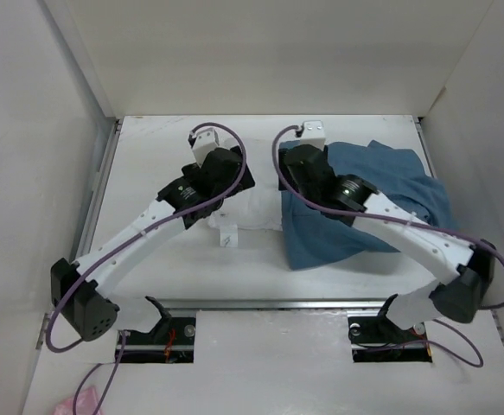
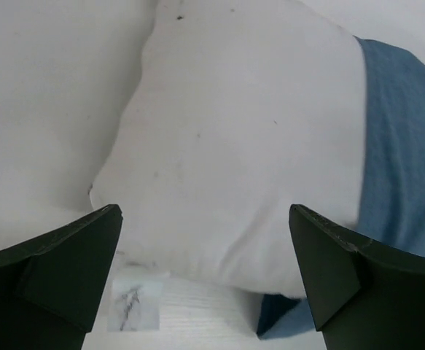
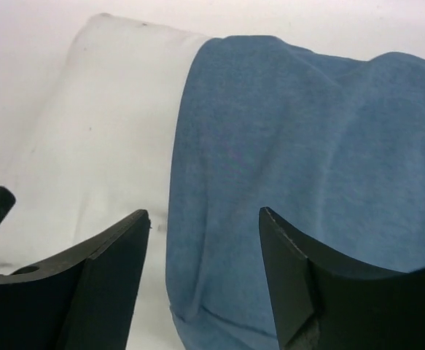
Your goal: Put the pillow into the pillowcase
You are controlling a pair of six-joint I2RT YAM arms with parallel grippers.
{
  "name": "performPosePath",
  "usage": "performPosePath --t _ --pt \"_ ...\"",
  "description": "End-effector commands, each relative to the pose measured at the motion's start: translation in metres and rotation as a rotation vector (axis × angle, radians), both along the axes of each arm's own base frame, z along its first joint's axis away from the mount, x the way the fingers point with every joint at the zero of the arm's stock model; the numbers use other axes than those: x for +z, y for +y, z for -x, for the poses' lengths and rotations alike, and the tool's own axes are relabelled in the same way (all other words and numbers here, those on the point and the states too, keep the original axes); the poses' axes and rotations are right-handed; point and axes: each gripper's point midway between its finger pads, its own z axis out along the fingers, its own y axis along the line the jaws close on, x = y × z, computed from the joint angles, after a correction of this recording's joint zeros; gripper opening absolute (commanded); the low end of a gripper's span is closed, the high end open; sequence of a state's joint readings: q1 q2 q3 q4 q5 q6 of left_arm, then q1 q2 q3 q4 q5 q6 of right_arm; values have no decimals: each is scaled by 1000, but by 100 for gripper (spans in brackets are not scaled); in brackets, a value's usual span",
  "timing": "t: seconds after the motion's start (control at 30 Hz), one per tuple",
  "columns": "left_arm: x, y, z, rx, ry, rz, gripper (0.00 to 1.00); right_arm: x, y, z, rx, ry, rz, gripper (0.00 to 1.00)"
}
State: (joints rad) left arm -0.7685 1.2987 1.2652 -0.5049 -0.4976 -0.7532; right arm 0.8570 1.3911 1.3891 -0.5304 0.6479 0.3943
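The white pillow point(image 1: 250, 213) lies mid-table with its right part inside the blue pillowcase point(image 1: 390, 186). Its small tag point(image 1: 227, 235) sticks out at the near left corner. My left gripper point(image 2: 205, 219) hovers open over the bare end of the pillow point(image 2: 241, 146), with nothing between its fingers point(image 2: 66, 270); the tag point(image 2: 134, 306) and the pillowcase's edge point(image 2: 402, 146) show below. My right gripper point(image 3: 205, 219) stands open above the pillowcase's hem point(image 3: 307, 131), where blue cloth meets the pillow point(image 3: 103, 131). Neither gripper holds anything.
White walls point(image 1: 53, 130) close in the table point(image 1: 165, 268) on the left, back and right. Both arms reach over its middle, their wrists close together. Two cut-outs with cables point(image 1: 161, 337) sit at the near edge by the arm bases.
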Motion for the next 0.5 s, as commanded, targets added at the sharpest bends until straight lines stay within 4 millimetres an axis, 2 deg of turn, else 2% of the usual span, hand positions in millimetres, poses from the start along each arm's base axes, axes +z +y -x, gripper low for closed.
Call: performPosePath --t 0.0,0.07,0.1,0.17,0.2,0.27,0.3,0.37,0.4,0.43,0.47 --pt "-30 -1 -27 -23 44 -16 100 -7 4 -17 -37 23 107 66" --pt "-44 -5 -36 -56 78 -16 100 -19 11 -23 -32 41 140 66" --pt "-59 -4 -44 -58 107 -26 100 -22 12 -27 -37 41 161 65" --pt "-67 -18 -51 -120 120 -4 100 -37 19 -33 -36 66 191 62" --pt "-78 -23 -53 -131 139 -5 100 -40 14 -38 -56 74 206 61" --pt "-83 -36 -54 -183 151 21 100 -54 7 -41 -101 107 233 61" --pt "-81 -39 -54 -194 145 33 95 -55 -1 -42 -126 112 239 57" --pt "-91 -44 -53 -222 151 40 82 -62 -7 -43 -153 131 250 48" --pt "-91 -46 -52 -233 156 47 70 -61 -9 -44 -162 125 255 45" --pt "-92 -46 -52 -233 153 48 45 -65 -10 -42 -162 133 265 37" --pt "-95 -47 -51 -249 151 46 31 -65 -10 -42 -162 126 257 15"
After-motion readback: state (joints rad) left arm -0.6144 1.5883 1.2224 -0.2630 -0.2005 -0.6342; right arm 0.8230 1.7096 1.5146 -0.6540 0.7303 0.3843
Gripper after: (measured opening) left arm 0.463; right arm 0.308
